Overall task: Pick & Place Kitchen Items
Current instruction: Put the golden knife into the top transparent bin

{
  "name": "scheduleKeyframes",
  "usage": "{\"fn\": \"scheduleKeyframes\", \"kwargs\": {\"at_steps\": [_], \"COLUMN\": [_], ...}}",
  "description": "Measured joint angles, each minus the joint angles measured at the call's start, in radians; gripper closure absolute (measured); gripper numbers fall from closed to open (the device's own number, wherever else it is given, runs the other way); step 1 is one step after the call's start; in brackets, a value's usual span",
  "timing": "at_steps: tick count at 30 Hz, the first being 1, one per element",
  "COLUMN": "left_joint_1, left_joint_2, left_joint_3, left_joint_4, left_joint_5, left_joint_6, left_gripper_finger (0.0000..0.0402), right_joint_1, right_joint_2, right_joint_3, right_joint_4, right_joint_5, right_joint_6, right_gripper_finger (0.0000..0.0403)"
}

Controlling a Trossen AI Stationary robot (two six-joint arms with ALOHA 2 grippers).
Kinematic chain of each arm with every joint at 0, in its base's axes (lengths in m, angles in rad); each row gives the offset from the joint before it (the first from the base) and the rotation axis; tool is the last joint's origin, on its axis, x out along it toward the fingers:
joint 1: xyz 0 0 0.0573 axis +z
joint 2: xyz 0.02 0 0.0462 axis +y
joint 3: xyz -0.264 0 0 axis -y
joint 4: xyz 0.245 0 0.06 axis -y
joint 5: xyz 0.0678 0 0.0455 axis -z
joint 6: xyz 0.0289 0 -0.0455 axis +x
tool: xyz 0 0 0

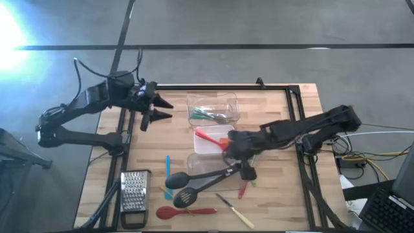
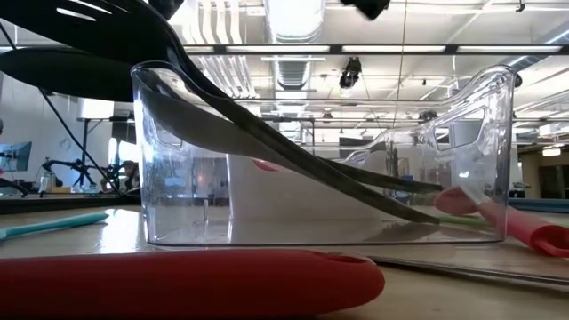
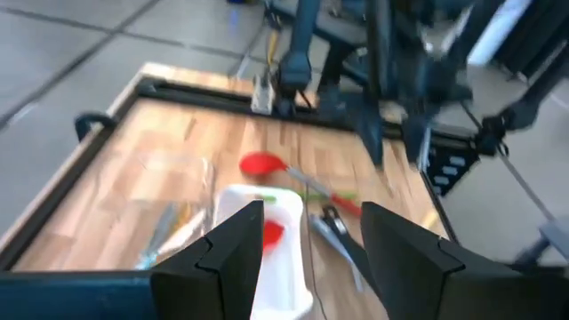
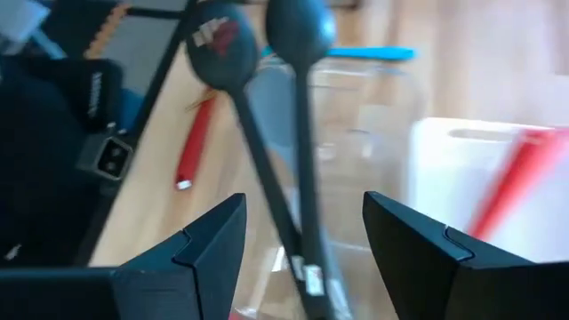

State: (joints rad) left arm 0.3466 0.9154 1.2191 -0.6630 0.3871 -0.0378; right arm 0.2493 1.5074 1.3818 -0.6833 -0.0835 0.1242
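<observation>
**Spotter:** Where are your two hands right now?

**Me:** My right hand [image 1: 240,162] hangs over the middle of the desk [image 1: 278,194], just above the near clear tub [image 1: 206,162]. Its fingers are spread and pinch nothing. My left hand [image 1: 158,110] waits above the desk's far left corner, fingers parted as well, nothing between them.

**Spotter:** And the kitchen tools?

**Me:** Two black ladles [image 1: 194,178] lean out of the near tub; their handles rest inside it and their bowls stick out over the rim toward the desk's left side. From my right wrist camera I see both handles [image 4: 298,178] running between my fingers, and I touch neither. A red spatula [image 1: 208,136] lies in the white tub [image 1: 213,144] next to it. The far clear tub [image 1: 212,107] holds some green tools [image 1: 210,116]; I cannot tell exactly which ones.

**Spotter:** What is loose on the wood?

**Me:** A teal tool [image 1: 167,167] lies left of the ladle bowls. A red spoon [image 1: 184,211] lies near the front edge, and a wood-handled tool [image 1: 236,211] sits to its right. A small red tool [image 1: 242,189] rests just below my right hand. The steel grater [image 1: 134,190] stands at the front left, well apart from the tubs
</observation>
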Motion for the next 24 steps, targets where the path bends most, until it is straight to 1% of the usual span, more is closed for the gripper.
{"fn": "scheduleKeyframes", "kwargs": {"at_steps": [3,6,10,13,16,18,19,21,24], "left_joint_1": [-0.056,-0.159,-0.374,-0.57,-0.763,-0.875,-0.923,-1.004,-1.09], "left_joint_2": [0.0,0.0,0.015,0.045,0.087,0.121,0.138,0.172,0.225], "left_joint_3": [-0.025,-0.062,-0.095,-0.1,-0.099,-0.092,-0.087,-0.079,-0.07], "left_joint_4": [-0.032,-0.054,-0.044,-0.04,-0.034,-0.03,-0.028,-0.013,0.036], "left_joint_5": [-0.049,-0.152,-0.311,-0.477,-0.661,-0.757,-0.788,-0.811,-0.814], "left_joint_6": [-0.007,-0.029,-0.055,-0.055,-0.034,-0.042,-0.059,-0.097,-0.156], "left_gripper_finger": [0.0209,0.0209,0.0209,0.0209,0.0209,0.0209,0.0209,0.0209,0.0209], "right_joint_1": [0.011,0.016,0.016,0.016,0.015,0.016,0.016,0.015,0.012], "right_joint_2": [-0.07,-0.138,-0.229,-0.288,-0.339,-0.367,-0.379,-0.402,-0.43], "right_joint_3": [-0.006,-0.025,-0.089,-0.144,-0.195,-0.228,-0.241,-0.269,-0.308], "right_joint_4": [-0.063,-0.118,-0.13,-0.129,-0.127,-0.127,-0.124,-0.122,-0.105], "right_joint_5": [0.112,0.24,0.371,0.463,0.524,0.549,0.557,0.558,0.559], "right_joint_6": [0.016,0.064,0.117,0.157,0.193,0.219,0.228,0.247,0.269], "right_gripper_finger": [0.0184,0.0184,0.0184,0.0184,0.0184,0.0184,0.0184,0.0184,0.0184]}}
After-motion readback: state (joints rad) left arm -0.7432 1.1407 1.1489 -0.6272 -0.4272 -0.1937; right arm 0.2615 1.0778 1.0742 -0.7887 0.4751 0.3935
